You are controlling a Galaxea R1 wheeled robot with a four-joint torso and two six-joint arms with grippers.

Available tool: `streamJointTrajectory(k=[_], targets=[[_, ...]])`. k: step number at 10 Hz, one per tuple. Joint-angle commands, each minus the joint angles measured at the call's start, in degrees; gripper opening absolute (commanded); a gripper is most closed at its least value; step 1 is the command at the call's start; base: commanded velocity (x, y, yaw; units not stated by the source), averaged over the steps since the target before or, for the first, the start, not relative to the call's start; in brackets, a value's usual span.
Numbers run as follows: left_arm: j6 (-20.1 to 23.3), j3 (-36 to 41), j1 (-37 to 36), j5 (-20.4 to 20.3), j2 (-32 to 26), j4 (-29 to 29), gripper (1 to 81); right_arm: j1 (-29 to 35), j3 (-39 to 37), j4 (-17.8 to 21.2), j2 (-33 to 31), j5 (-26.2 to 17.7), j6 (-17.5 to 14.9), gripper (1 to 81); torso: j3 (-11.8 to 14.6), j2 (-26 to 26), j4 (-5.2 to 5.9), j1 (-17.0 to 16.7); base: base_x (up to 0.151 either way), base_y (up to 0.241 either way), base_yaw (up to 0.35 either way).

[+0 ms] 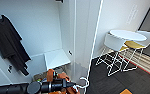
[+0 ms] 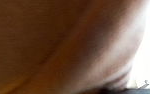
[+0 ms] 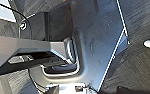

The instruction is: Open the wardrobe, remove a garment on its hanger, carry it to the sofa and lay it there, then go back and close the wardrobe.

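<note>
I see wardrobe (image 1: 73,30) open, black T-shirt (image 1: 9,42) hanging inside. Left gripper (image 1: 72,86) low in front, clamped on the hanger (image 1: 84,83), garment (image 1: 59,77) bunched under the arm. Can't tell right gripper's state.

Orange garment (image 1: 62,76), white wardrobe (image 1: 41,25)

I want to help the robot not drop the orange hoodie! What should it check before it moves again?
1. Wardrobe open: ok.
2. Orange garment out of the wardrobe, down by the left arm: ok.
3. White hanger hook free of the rail: ok.
4. Left gripper's hold on the hanger: cannot tell.
5. Black T-shirt left hanging inside: ok.
6. White chairs and table away from the arm: ok.
</note>
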Motion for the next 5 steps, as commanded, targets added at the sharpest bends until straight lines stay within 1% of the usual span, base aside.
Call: streamJointTrajectory(k=[1, 3, 4, 5], targets=[[0.9, -1.9, -11.7, 0.9, 1.8, 1.6, 1.0, 1.0, 0.6, -0.2, -0.6, -3.3, 0.0, 81.1, 0.0, 0.0, 0.00, 0.0, 0.000, 0.000, -0.308], [0.6, -4.8, -13.9, 2.6, 3.1, 1.3, 1.0, 1.2, 0.4, -0.2, -0.3, -3.3, 0.0, 81.1, 0.0, 0.0, 0.00, 0.0, 0.000, 0.000, -0.309], [0.2, -6.5, -15.3, 4.2, 4.1, 0.3, 1.0, 1.2, 0.4, -0.3, -0.1, -3.4, 0.0, 81.1, 0.0, 0.0, 3.32, 0.0, 0.000, 0.000, -0.310], [0.2, -7.3, -16.5, 4.9, 5.1, -0.3, 1.0, 1.3, 0.5, -0.3, -0.1, -3.4, 0.0, 81.1, 0.0, 0.0, 5.57, 0.0, 0.000, 0.000, -0.311]])
